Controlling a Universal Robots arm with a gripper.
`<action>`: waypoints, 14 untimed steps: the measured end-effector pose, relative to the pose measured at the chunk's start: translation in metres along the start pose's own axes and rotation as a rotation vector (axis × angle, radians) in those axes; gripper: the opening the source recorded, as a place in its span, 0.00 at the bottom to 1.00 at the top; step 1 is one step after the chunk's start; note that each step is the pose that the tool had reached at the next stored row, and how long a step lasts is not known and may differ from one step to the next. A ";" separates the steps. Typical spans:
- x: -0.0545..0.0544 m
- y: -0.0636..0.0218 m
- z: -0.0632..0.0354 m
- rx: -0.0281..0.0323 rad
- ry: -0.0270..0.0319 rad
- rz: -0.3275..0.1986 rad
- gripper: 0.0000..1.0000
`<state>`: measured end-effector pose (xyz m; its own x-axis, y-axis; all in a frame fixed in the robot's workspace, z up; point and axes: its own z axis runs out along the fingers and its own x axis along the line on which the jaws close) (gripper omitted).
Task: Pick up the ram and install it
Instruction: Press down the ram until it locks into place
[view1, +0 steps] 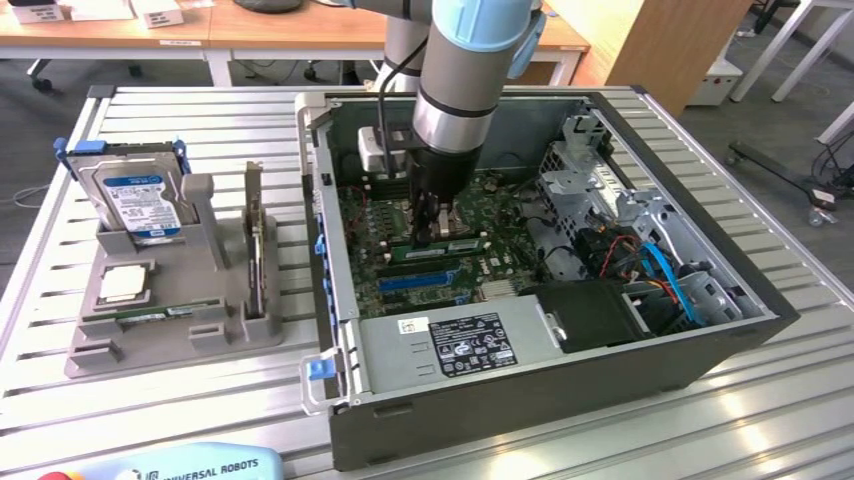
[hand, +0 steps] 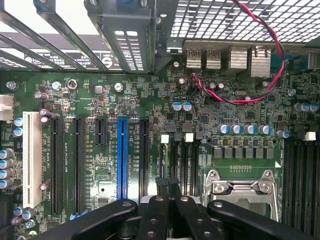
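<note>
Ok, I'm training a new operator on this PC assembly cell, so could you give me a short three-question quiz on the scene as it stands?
1. True or false: the gripper is down inside the computer case, over the motherboard.
2. The long slot flanked by black slots on the motherboard is: A red, B blue, C yellow.
3. What stands upright at the back of the gray holder, on the exterior view's left of the computer case?

Key: 1 true. 2 B. 3 the hard drive.
</note>
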<state>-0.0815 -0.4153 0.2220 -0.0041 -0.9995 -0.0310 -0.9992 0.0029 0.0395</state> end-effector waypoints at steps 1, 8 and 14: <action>0.000 0.0000 0.0005 -0.0001 0.0000 0.000 0.10; 0.000 0.0000 0.0001 0.0002 -0.0006 0.000 0.10; 0.000 0.0005 -0.0126 0.0001 -0.0002 0.000 0.10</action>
<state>-0.0815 -0.4153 0.2346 -0.0041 -0.9995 -0.0312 -0.9992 0.0028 0.0394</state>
